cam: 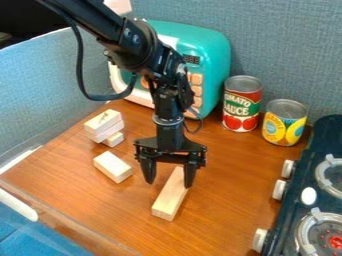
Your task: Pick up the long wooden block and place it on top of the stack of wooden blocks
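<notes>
The black gripper (169, 181) hangs open over the middle of the wooden table, its two fingers apart. Between and beneath them lies a long light-wood block (170, 196), its near end reaching out toward the front. Whether the fingers touch it, I cannot tell. Left of the gripper a shorter wooden block (112, 166) rests flat on the table. Behind that block stands a small stack of wooden blocks (104, 125), with a little block (114, 139) at its lower front.
A teal toy microwave (212, 50) stands behind the arm. To its right are a tomato sauce can (241, 104) and a yellow-labelled can (284, 123). A dark toy stove (299, 185) with knobs borders the right side.
</notes>
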Robot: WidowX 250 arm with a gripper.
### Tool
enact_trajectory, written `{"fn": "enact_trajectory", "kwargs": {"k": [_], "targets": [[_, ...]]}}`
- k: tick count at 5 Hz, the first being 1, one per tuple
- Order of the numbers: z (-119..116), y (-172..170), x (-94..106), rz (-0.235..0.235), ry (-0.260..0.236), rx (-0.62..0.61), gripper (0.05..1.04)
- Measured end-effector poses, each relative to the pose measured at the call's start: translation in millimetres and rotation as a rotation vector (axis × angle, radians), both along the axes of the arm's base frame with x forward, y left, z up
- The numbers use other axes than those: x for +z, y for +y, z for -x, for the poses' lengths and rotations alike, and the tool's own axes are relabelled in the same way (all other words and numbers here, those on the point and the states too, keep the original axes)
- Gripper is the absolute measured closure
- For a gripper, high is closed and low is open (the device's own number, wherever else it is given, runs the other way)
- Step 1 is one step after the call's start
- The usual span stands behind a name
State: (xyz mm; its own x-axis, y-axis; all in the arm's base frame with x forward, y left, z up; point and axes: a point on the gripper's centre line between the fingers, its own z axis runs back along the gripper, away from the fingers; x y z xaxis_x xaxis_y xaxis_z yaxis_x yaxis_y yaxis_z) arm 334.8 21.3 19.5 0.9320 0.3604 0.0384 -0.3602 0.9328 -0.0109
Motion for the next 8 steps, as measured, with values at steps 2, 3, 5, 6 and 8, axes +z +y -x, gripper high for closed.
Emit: {"fn": "enact_trajectory", "kwargs": {"k": [2,3,5,6,8], "targets": [[-2,0,0.8,0.005,-0.02,0.006,0.084],[-3,-1,1.3,0.01,-0.027,-0.001,0.084],[-6,-4,16.3,0.004,-0.076,-0.006,0.084],[-5,-5,15.2,0.006,-0.07,-0.012,0.084],[-3,-8,13.5,-0.007,-0.061,-0.027,0.084]]}}
